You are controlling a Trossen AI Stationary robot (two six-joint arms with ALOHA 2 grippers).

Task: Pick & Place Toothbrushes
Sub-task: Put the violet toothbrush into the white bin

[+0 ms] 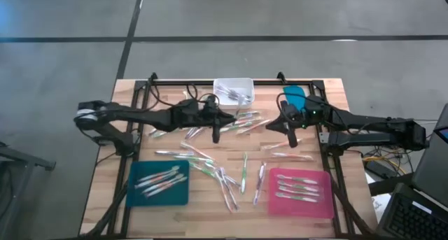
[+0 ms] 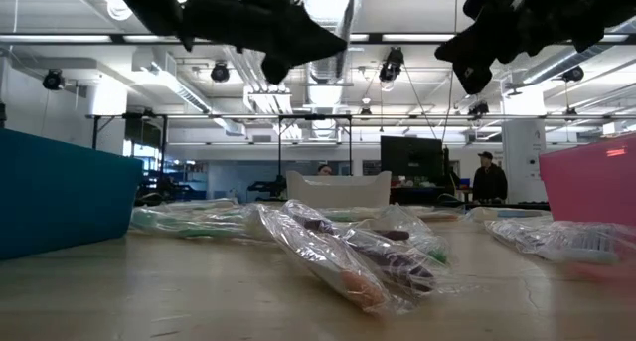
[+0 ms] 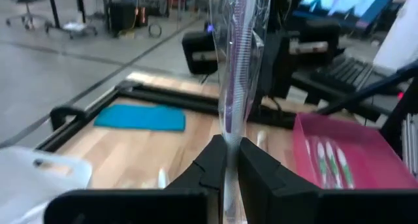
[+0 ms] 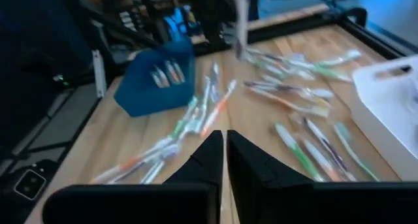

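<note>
Many toothbrushes (image 1: 210, 163) in clear wrappers lie scattered over the wooden table, shown close up in the low view (image 2: 348, 252). My left gripper (image 1: 232, 121) hovers over the middle of the table, pointing level toward the right edge, shut on one wrapped toothbrush (image 3: 236, 54). That brush also shows as an upright strip in the right wrist view (image 4: 239, 21). My right gripper (image 1: 270, 126) faces it from the right, above the table. Its fingers (image 4: 225, 152) are together with nothing between them. My left gripper pinches the wrapped toothbrush between its two fingers at a spot along its length (image 3: 228, 138). The fingers come level from the table's left and lie across the brush. It stands upright, most of it above the fingers, lifted clear of the table.
A teal tray (image 1: 159, 182) at the near left and a pink tray (image 1: 299, 192) at the near right each hold several brushes. A white bin (image 1: 233, 91) stands at the far middle, a blue cloth-like thing (image 1: 294, 96) at the far right. People stand in the room beyond (image 2: 487, 177).
</note>
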